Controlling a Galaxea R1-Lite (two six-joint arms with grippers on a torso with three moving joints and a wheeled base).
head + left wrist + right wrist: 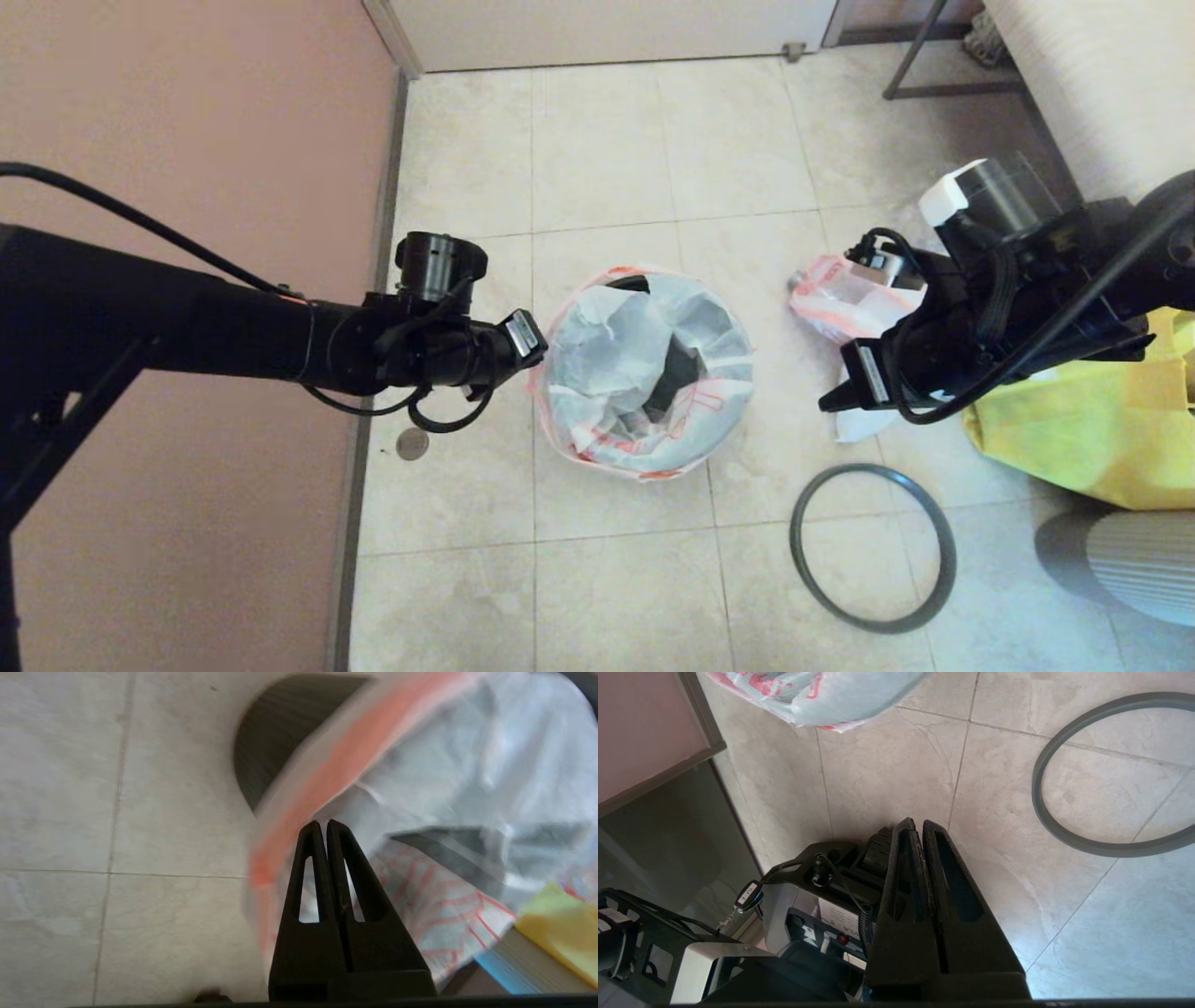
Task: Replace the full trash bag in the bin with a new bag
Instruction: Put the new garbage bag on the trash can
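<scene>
Glossy beige tiles [607,149] | crinkly film new bag [644,373] lines round bin [275,732] | both tools closed, empty: left tool [324,823], right tool [917,823]

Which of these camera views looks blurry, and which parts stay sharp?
Left wrist view: the black round plastic bin and thin white plastic bag with orange hem smear with motion blur, while the left tool stays crisp. Head and right wrist views look sharp.
</scene>
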